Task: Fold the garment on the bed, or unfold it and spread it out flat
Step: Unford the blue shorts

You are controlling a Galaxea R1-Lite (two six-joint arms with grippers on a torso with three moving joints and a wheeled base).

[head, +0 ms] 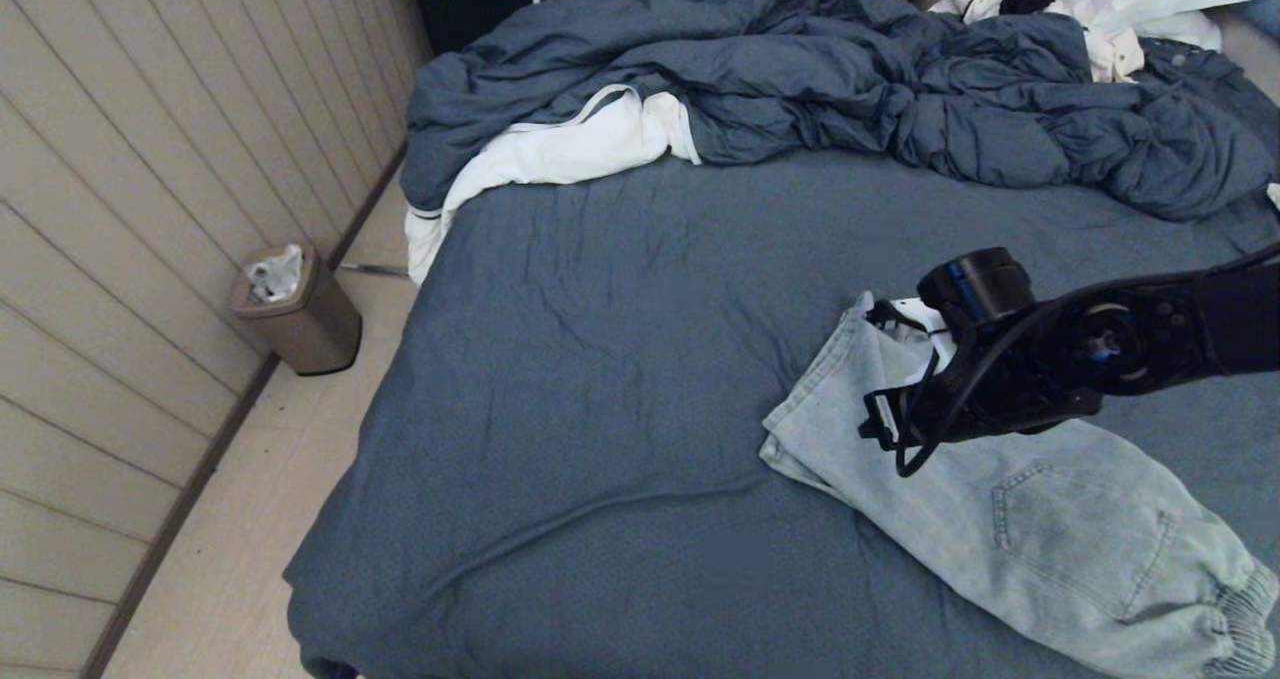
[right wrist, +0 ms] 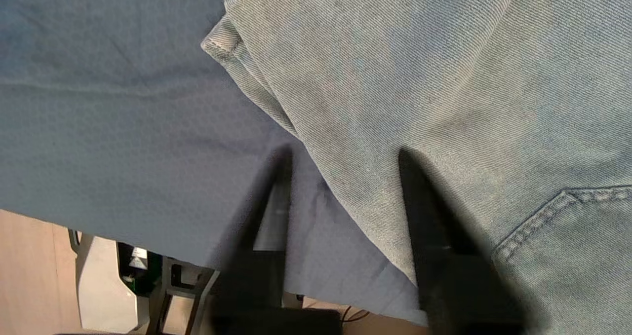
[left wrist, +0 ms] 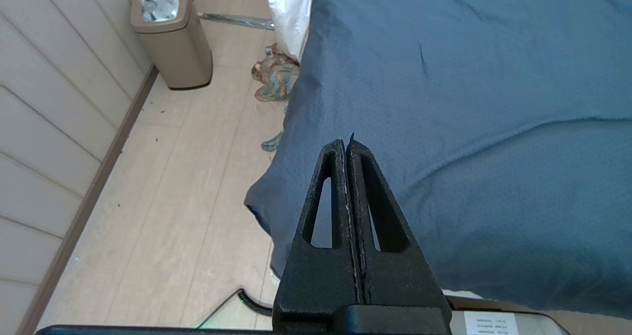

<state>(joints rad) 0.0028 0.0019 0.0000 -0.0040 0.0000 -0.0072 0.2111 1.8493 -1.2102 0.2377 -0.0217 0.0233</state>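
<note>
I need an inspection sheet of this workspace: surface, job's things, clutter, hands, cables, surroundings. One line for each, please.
Surface: bed with dark blue sheet, lightly wrinkled.
Job's things: light blue shorts lying on the bed's right side, back pocket up.
Clutter: rumpled dark blue duvet and white cloth at the far end.
Hands: right hand open, over the shorts' edge; left hand shut, empty, by the bed's near-left corner.
Cables: black cable looping along the right arm.
Surroundings: tan bin on the floor by the panelled wall; crumpled patterned cloth beside the bed.
</note>
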